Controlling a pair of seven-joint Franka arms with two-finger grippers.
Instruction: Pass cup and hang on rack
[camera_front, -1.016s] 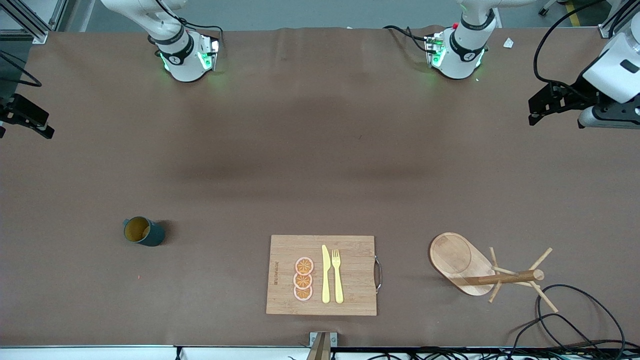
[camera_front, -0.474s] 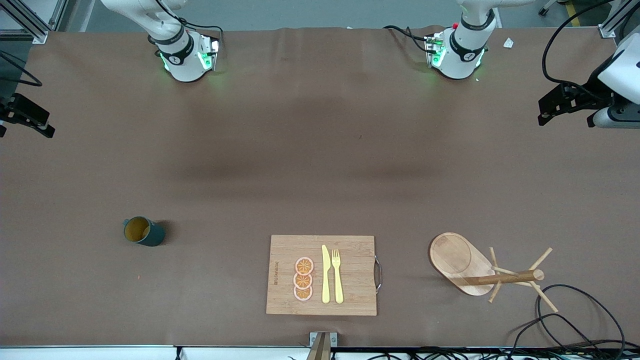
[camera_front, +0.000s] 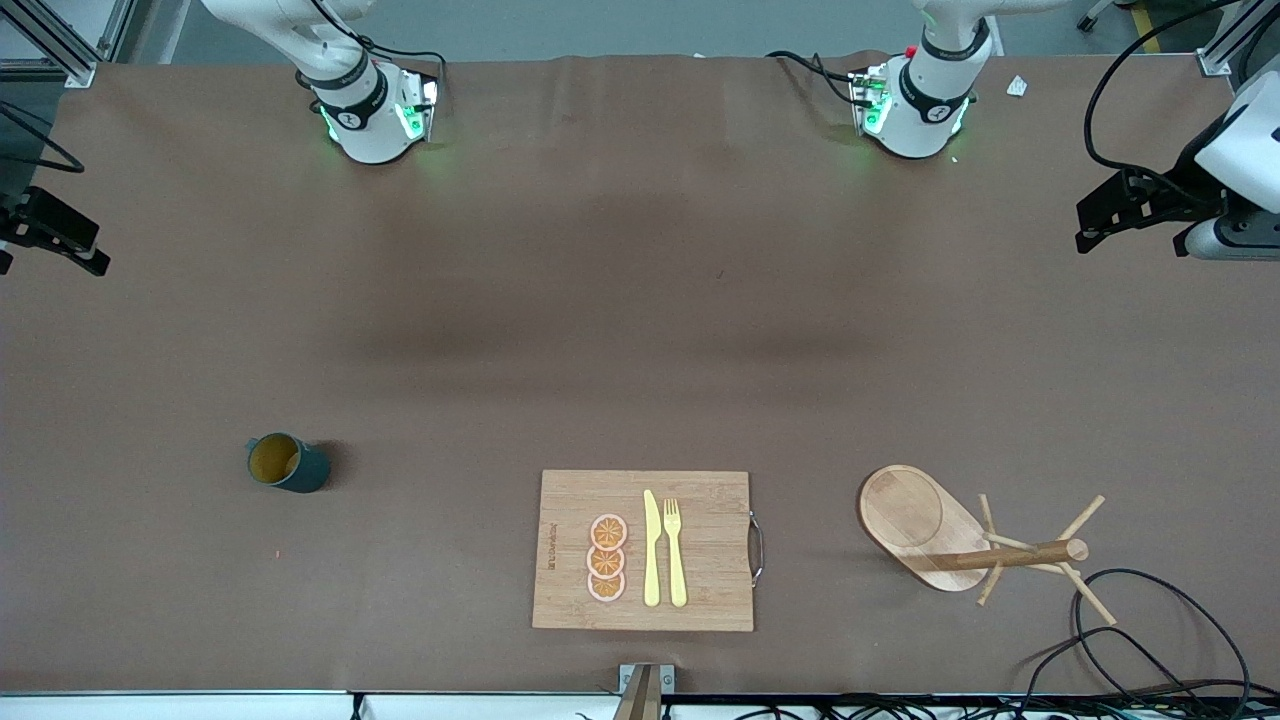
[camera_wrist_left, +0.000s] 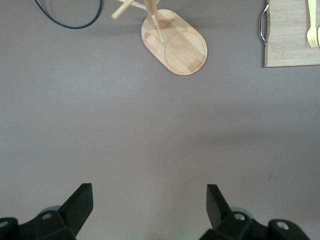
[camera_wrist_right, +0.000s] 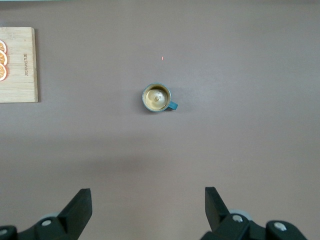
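The cup (camera_front: 288, 463) stands upright on the brown surface (camera_front: 640, 330) at lower left of the front frame, untouched.

Lowest in that frame, at centre, lies a bamboo cutting board (camera_front: 700, 590) with orange slices (camera_front: 607, 558), a yellow knife (camera_front: 651, 550) and fork (camera_front: 675, 550); the rack (camera_front: 915, 520) stands at lower right, black cables (camera_front: 1150, 640) beside it. Higher up, the left tool (camera_wrist_left: 150, 200) hangs at the right edge, fingers spread wide and empty; the right tool (camera_wrist_right: 148, 200) at the left edge, equally spread, looks down on the cup.
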